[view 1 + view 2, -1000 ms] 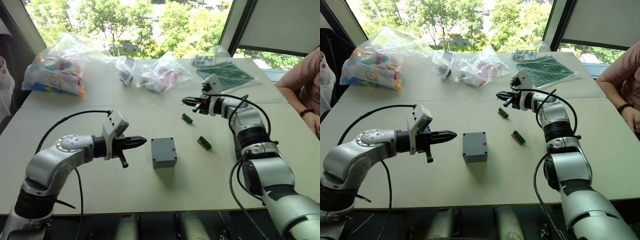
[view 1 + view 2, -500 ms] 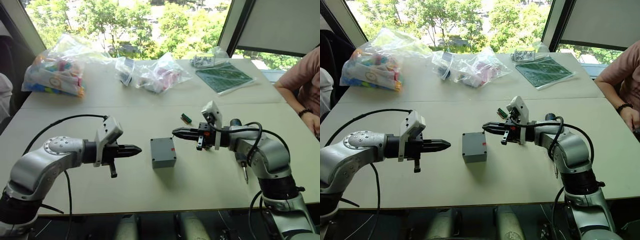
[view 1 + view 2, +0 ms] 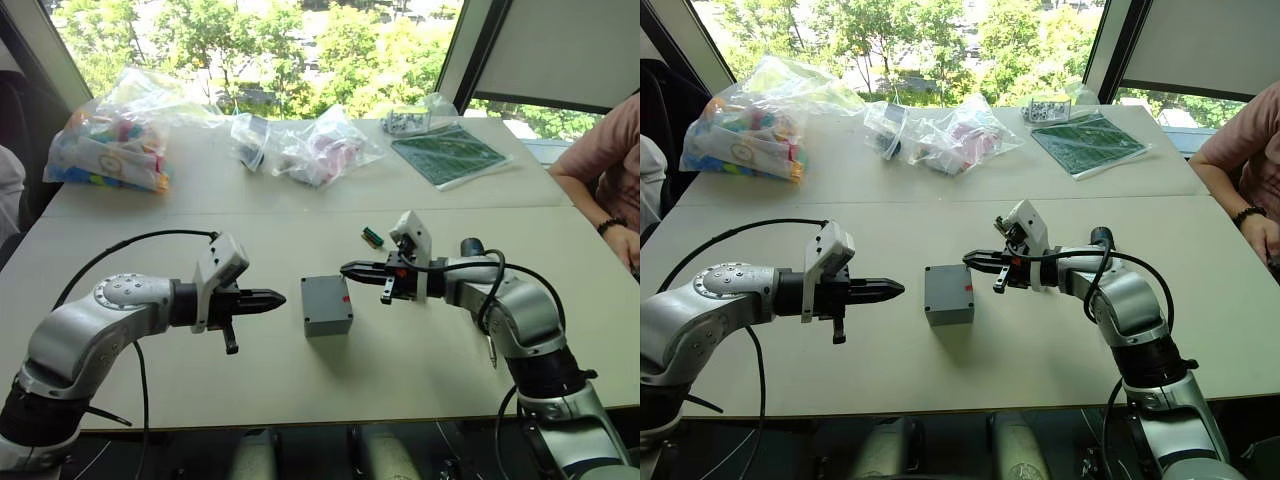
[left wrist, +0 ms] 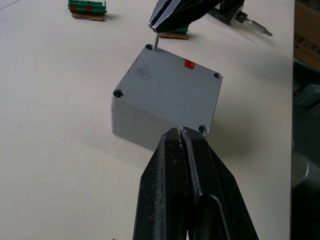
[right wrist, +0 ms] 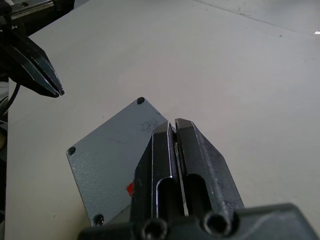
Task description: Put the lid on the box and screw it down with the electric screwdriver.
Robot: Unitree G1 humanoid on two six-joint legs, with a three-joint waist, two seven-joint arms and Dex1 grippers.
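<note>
Pinching a small screw (image 4: 156, 41) over the box (image 3: 327, 304) corner, right claw (image 3: 347, 269) clamped; left claw (image 3: 277, 298) together, beside box on table (image 3: 300, 385).

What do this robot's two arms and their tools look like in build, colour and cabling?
Both arms are rounded silver-grey metal segments with black joint bands, and loose black cables loop along them. Each wrist carries a white boxy camera mount. The left tool and right tool are each two slim, black, tapered fingers. A small red mark shows on the right wrist, beside the mount.
</note>
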